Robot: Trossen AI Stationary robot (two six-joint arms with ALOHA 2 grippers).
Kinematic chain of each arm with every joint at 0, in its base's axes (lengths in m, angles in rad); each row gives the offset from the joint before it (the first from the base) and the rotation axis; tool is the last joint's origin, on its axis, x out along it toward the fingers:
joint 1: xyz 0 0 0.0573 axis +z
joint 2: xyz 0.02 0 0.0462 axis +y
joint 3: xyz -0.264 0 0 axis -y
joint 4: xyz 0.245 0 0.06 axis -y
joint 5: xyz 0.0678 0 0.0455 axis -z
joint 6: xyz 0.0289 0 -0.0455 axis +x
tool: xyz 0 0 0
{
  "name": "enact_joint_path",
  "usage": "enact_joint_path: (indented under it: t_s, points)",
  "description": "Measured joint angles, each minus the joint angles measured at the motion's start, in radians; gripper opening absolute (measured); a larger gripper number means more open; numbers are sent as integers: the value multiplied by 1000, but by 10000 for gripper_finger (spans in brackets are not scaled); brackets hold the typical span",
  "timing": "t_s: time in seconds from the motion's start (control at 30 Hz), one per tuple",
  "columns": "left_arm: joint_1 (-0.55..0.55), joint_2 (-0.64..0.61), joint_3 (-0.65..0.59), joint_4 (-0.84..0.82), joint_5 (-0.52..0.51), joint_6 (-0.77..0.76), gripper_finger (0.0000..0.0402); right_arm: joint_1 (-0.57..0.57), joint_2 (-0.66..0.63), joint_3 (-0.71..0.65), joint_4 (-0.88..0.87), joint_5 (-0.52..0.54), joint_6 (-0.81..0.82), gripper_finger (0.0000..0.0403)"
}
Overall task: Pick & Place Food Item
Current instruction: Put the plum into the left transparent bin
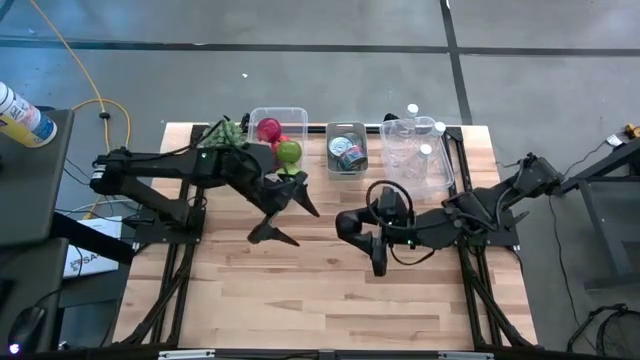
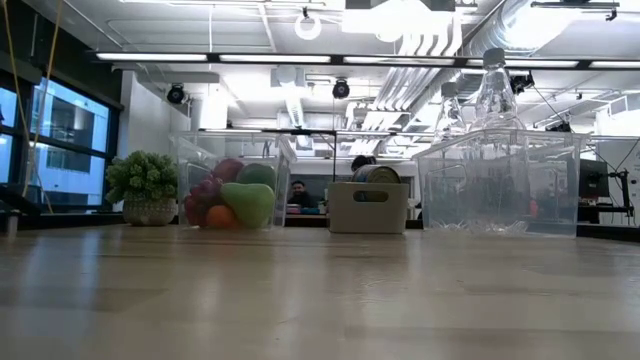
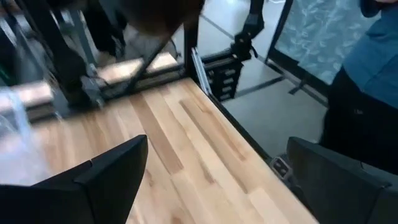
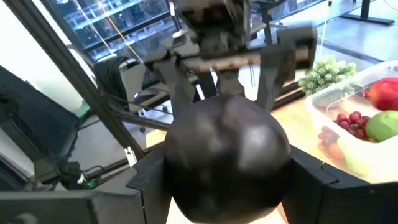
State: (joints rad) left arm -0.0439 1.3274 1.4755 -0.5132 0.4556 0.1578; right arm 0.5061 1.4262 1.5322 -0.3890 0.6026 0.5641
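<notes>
High view shows the wooden table (image 1: 300,290) with three bins along its far edge: a bottle bin (image 1: 415,150), a can bin (image 1: 346,148) and a fruit bin (image 1: 278,135). The right gripper (image 1: 352,224) is clamped on a dark round food item (image 4: 227,155), carried above mid-table, the fruit bin beyond and to its left. The left gripper (image 1: 290,215), jaws apart and empty, hangs just beside it. A handover looks under way; next calls for closing the left gripper on the item.
</notes>
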Motion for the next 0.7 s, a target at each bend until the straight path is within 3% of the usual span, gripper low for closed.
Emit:
enact_joint_path:
  t_s: [0.13,0.7]
  points:
    - [-13,24,0,-1,1,-60,372,-11,-3,0,-8,-26,-10,209]
    - [-14,32,0,32,14,-38,372,-12,-6,0,26,-53,-11,208]
